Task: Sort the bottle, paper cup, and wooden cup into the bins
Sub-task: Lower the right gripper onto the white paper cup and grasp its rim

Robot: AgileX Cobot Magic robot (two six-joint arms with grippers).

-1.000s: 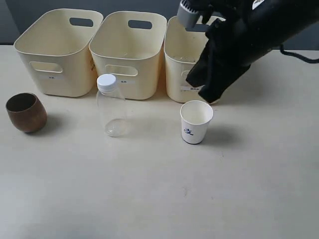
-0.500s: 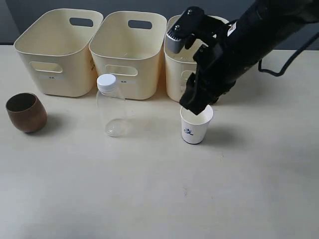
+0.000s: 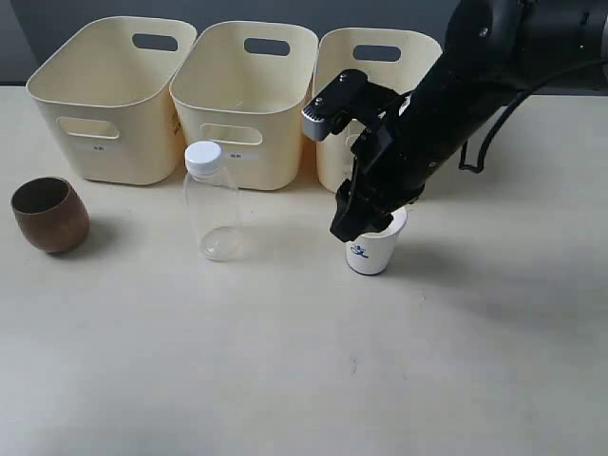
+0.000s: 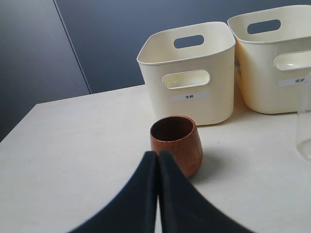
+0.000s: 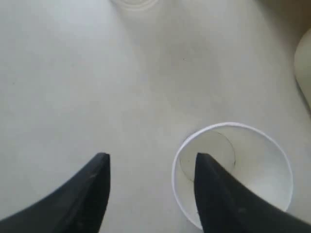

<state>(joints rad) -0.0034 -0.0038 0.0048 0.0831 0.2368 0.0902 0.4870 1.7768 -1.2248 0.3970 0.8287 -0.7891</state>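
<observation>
The white paper cup [image 3: 372,251] stands upright in front of the right bin [image 3: 334,114]. My right gripper [image 3: 359,220] is open at its rim. In the right wrist view the gripper [image 5: 152,156] straddles the cup's [image 5: 252,160] rim, one finger over the inside and one outside. The clear bottle [image 3: 211,204] with its white cap stands before the middle bin [image 3: 237,95]. At far left the brown wooden cup [image 3: 49,215] sits near the left bin [image 3: 104,104]. My left gripper [image 4: 158,153] is shut and empty, raised well back from the wooden cup [image 4: 177,145].
The three cream bins stand in a row along the back of the pale table [image 3: 285,361]. The bottle's side [image 4: 305,126] shows at the edge of the left wrist view. Dark wall lies behind the bins.
My right arm has come down and toward the paper cup, from above the right bin to the cup's rim. The cups, bottle and bins have not moved.
</observation>
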